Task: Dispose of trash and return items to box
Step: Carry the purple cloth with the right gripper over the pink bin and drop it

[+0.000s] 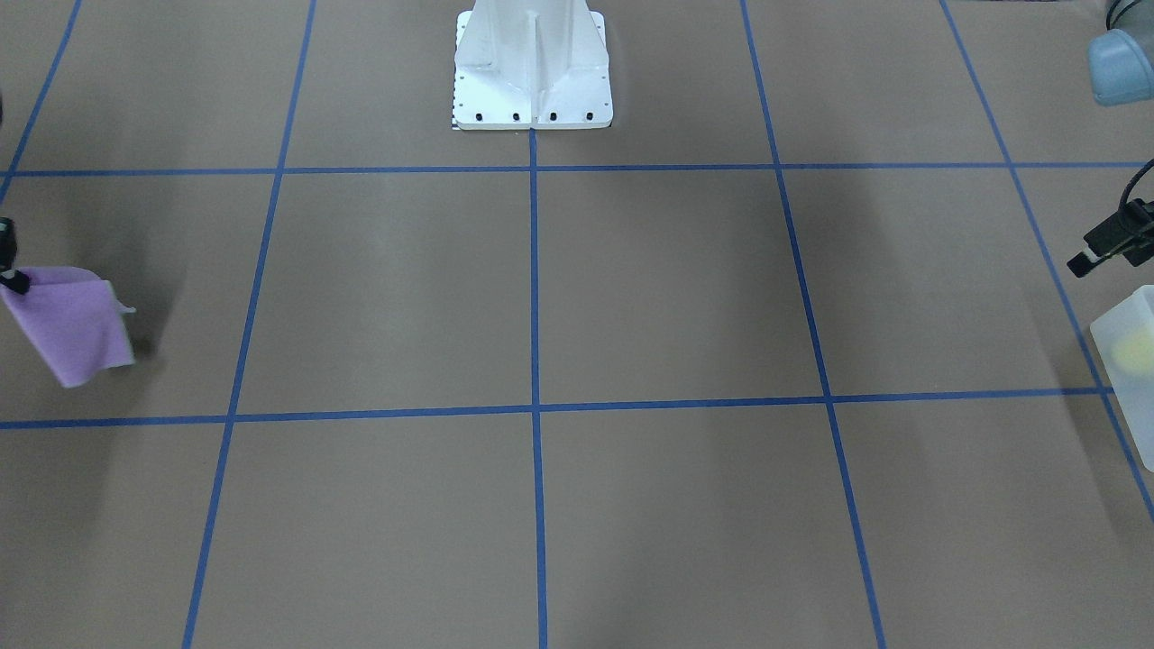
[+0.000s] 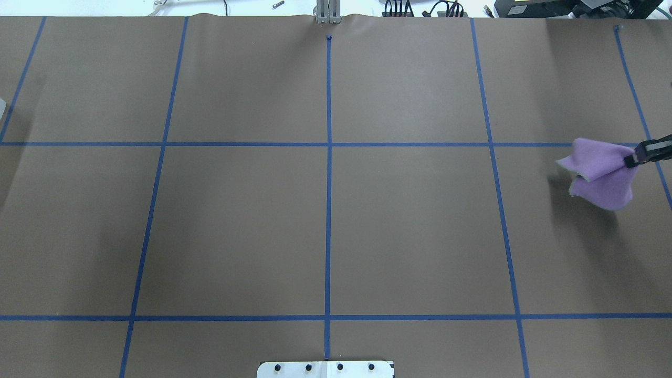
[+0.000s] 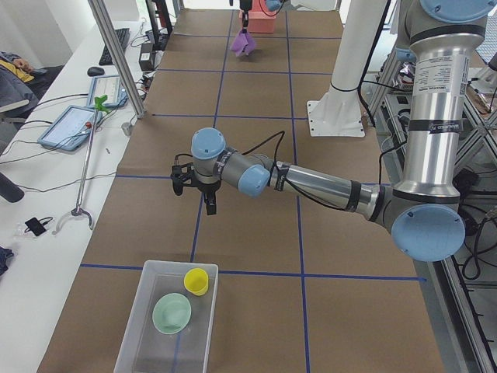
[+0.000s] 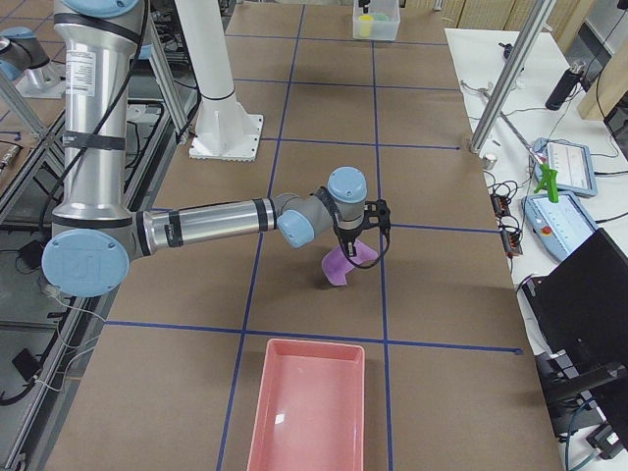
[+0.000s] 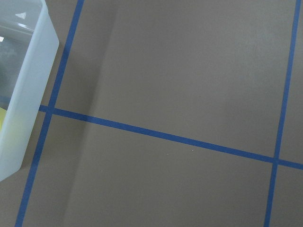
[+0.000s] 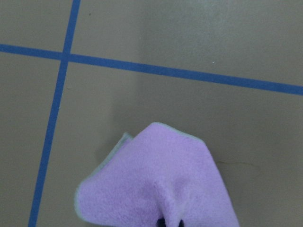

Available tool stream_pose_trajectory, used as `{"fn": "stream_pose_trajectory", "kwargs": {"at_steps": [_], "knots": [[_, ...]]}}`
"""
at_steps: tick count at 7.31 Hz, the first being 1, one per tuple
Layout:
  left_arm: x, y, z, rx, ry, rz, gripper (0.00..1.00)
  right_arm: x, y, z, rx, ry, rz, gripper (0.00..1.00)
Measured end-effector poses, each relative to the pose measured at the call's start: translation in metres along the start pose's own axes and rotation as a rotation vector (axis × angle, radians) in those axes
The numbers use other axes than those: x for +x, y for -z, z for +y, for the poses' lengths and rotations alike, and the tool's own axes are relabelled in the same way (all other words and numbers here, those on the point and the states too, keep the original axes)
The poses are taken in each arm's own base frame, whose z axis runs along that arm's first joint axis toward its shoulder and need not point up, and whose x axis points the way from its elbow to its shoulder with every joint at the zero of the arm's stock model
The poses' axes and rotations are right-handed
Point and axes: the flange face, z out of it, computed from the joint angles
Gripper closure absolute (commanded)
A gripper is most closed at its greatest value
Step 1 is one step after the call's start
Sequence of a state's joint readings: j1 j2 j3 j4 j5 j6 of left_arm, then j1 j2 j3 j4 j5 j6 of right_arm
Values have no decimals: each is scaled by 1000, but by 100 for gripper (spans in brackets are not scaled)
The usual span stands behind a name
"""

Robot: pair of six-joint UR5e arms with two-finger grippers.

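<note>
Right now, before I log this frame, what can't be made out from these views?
- Left gripper: cut by the front-facing view's right edge, absent overhead; the left-side view shows it open.
- Right gripper: mostly cut by the overhead view's right edge; in its wrist view the purple cloth covers nearly all of its fingertips.
- Box: cut by the front-facing view's right edge; its frosted wall blurs the yellow cup inside.

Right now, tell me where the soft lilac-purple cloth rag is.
The lilac-purple cloth rag hangs pinched in the right gripper at the overhead view's right edge, short of the pink plastic tray seen in the right-side view.
</note>
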State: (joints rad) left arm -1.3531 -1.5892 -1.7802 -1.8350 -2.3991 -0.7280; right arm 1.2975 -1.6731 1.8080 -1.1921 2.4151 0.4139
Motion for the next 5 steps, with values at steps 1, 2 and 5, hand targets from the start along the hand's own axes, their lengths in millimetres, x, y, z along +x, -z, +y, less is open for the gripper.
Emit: {"fn": "stream_pose_trajectory", "kwargs": {"at_steps": [1,2,5], "knots": [[0,0,0,0,0,0,3,44,39,16,32,12,9,100],[0,0,0,0,1,0,3,91,72,39,56,38,41,100],[-5,-3,3,-7,0,-4,3,192,153,83,3,172,239,100]]}}
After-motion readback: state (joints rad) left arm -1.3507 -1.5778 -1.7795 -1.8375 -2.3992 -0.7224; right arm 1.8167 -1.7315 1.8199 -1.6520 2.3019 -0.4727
